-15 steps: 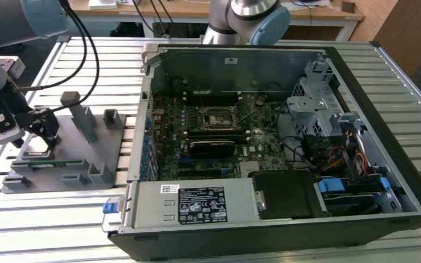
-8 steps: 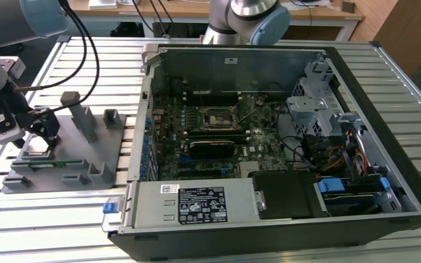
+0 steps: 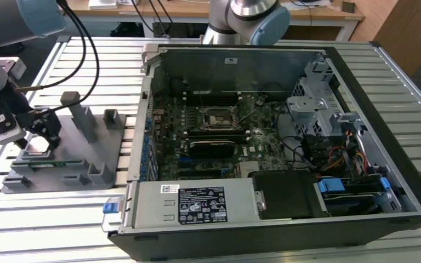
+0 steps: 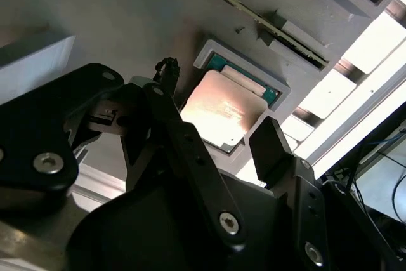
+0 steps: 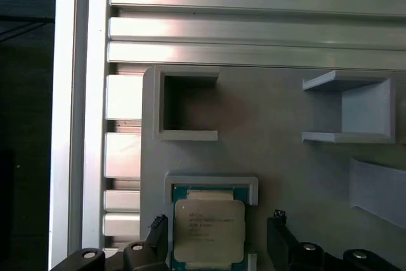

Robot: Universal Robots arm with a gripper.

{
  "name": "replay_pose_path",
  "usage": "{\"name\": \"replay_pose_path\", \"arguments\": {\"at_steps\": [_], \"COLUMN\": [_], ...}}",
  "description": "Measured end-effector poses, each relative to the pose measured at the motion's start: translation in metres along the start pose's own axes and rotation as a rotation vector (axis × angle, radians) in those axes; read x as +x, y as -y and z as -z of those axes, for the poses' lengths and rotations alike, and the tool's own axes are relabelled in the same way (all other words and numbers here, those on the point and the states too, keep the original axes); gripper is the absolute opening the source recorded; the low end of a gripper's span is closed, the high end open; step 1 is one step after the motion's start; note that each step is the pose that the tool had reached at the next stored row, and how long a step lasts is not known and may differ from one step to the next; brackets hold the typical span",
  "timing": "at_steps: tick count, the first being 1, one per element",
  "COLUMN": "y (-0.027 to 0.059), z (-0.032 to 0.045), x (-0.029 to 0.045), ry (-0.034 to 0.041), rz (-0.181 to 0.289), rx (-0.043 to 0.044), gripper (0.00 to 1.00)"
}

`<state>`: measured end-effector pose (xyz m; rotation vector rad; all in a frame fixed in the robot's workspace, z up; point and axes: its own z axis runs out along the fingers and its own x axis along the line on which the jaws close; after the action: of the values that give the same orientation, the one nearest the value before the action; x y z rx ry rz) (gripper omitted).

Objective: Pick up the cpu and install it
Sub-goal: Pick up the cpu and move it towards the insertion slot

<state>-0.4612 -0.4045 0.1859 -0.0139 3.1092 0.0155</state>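
Note:
The cpu (image 3: 38,146), a small square chip with a pale metal top, lies in a shallow pocket of the grey plastic tray (image 3: 86,164) at the exterior view's left. My gripper (image 3: 38,133) hangs just above it. In both wrist views the black fingers (image 5: 157,228) stand apart on either side of the cpu (image 5: 208,230), not touching it. The gripper (image 4: 216,105) is open around the cpu (image 4: 223,111). The motherboard socket (image 3: 218,118) sits inside the open computer case, apart from the gripper.
A thin green memory stick (image 3: 46,163) lies in the tray beside the chip's pocket. Upright grey posts (image 3: 79,118) rise from the tray. The open computer case (image 3: 284,142) fills the exterior view's right, on a slatted aluminium table (image 3: 50,219).

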Motion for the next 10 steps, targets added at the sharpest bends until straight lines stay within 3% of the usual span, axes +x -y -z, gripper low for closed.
{"name": "replay_pose_path", "arguments": {"at_steps": [3,10], "y": [0.0001,-0.0001], "z": [-0.0012,-0.0013], "x": [-0.0001,0.0021], "ry": [0.0086,0.009], "rz": [0.0,0.0], "rx": [0.0004,-0.0017], "gripper": [0.72,0.72]}}
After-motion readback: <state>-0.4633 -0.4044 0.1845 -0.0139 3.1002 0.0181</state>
